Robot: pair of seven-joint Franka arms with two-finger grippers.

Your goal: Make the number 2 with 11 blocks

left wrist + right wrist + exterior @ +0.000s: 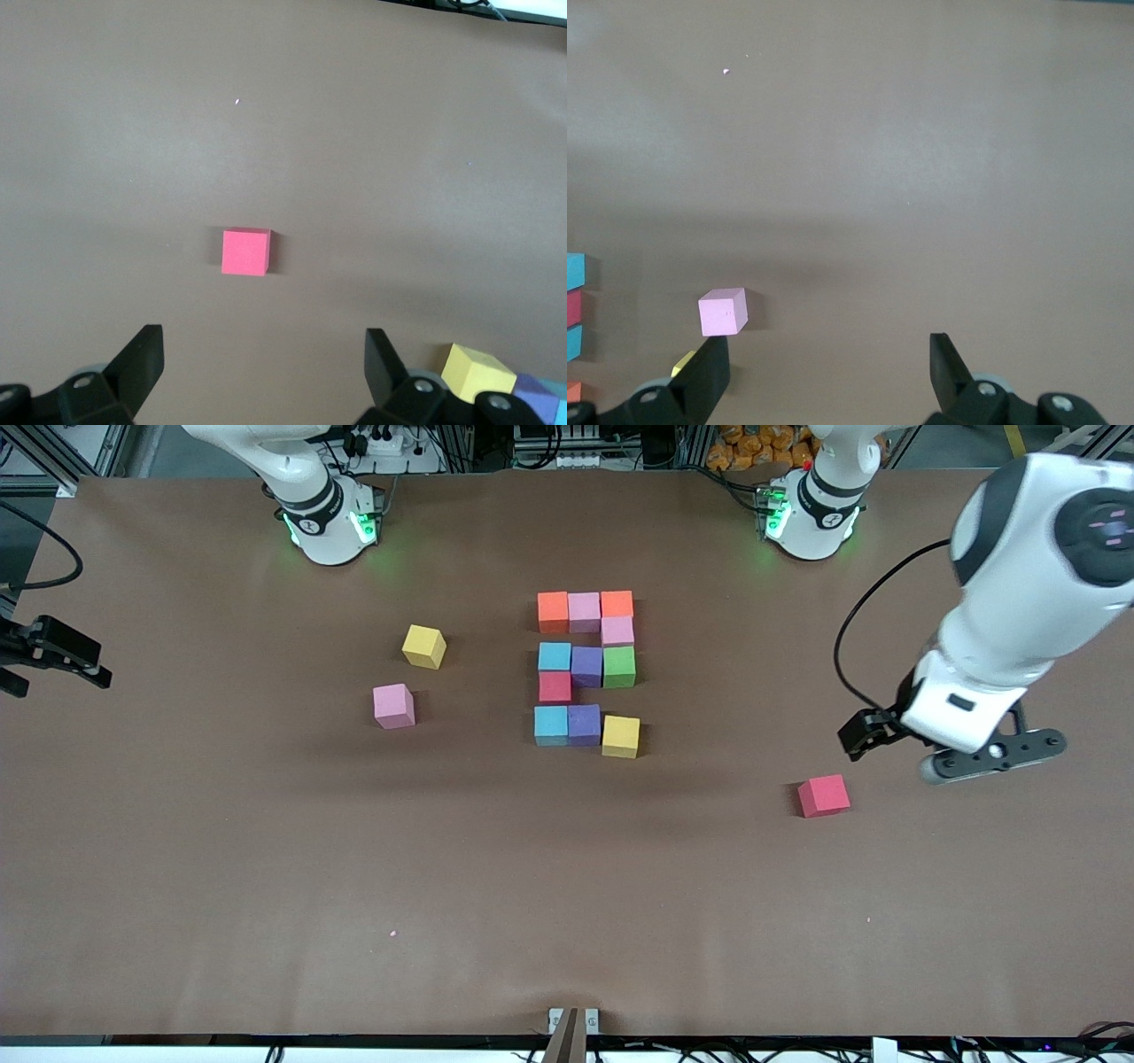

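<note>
The number 2 [585, 666] lies mid-table, built of abutting blocks, from an orange block [553, 609] at its end nearer the robots' bases to a yellow block [621, 736] at its camera end. A loose red block [823, 794] [245, 252] lies toward the left arm's end. My left gripper [992, 758] [264, 354] hovers open and empty beside it. A loose pink block [393, 705] [723, 312] and a loose yellow block [423, 646] lie toward the right arm's end. My right gripper [62, 676] [828, 359] waits open and empty over that end's edge.
The brown table mat [567, 886] runs bare from the blocks down to the camera edge. A small bracket [573, 1020] sits at that edge. Both arm bases [328, 518] stand along the edge farthest from the camera.
</note>
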